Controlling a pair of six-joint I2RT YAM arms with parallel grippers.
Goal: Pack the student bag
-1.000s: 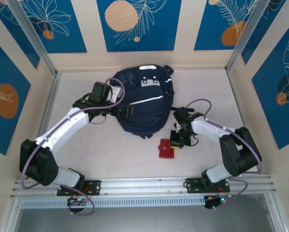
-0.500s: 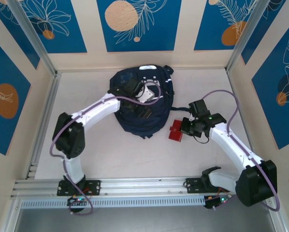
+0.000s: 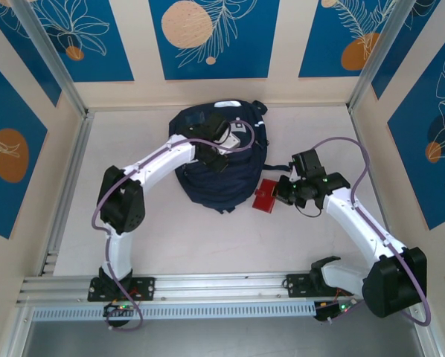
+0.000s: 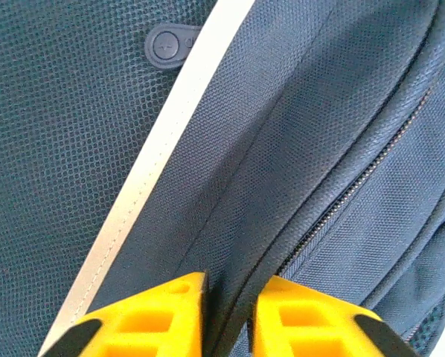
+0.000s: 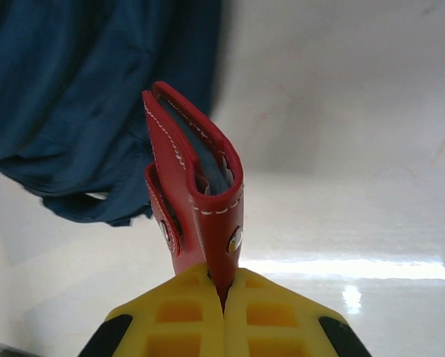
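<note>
The student bag [image 3: 230,186], navy with thin white stripes, lies at the back middle of the table. My left gripper [image 3: 216,154] rests on its top. In the left wrist view the yellow fingers [image 4: 155,316] of that gripper [image 4: 228,312] are shut on a fold of the bag's fabric [image 4: 319,111], just beside a zipper [image 4: 356,186]. My right gripper [image 3: 280,195] is shut on a red leather wallet [image 3: 266,196] and holds it off the table at the bag's right edge. In the right wrist view the wallet [image 5: 200,201] stands up from the gripper [image 5: 224,291], with the bag [image 5: 96,97] to its upper left.
Walls with blue and orange panels [image 3: 207,37] close in the pale table [image 3: 319,141] on three sides. A metal rail [image 3: 222,286] runs along the near edge by the arm bases. Bare tabletop lies on both sides of the bag.
The left arm reached over the bag and its jaws closed onto a fold of fabric. The right gripper lifted the red wallet from the table and carried it away from the rail to the bag's edge.
</note>
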